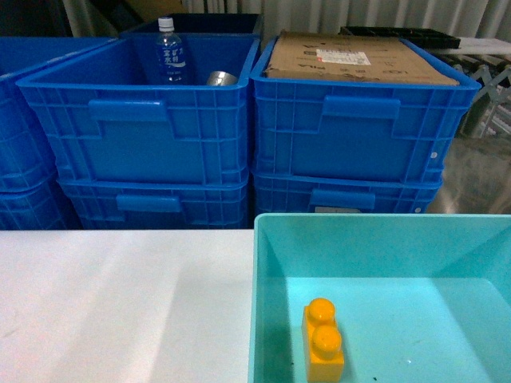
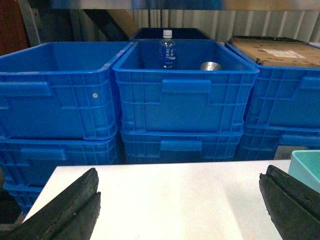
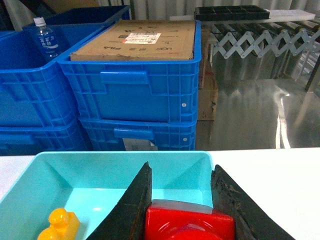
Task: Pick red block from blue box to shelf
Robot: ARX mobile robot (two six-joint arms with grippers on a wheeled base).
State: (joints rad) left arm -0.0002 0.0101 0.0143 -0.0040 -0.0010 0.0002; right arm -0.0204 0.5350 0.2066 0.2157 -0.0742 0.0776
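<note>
Your right gripper (image 3: 187,200) is clamping the red block (image 3: 190,225) above the blue box (image 3: 30,185); your left gripper (image 2: 180,210) is hanging wide open, gripping nothing.

I see stacked dark blue crates (image 1: 136,128) behind the white table (image 1: 120,303). One crate holds a water bottle (image 1: 170,53); the crate to its right carries a cardboard box (image 1: 351,60). Behind the crates hang pale curtains (image 1: 335,14). Right of them, the floor (image 3: 250,115) shines.
</note>
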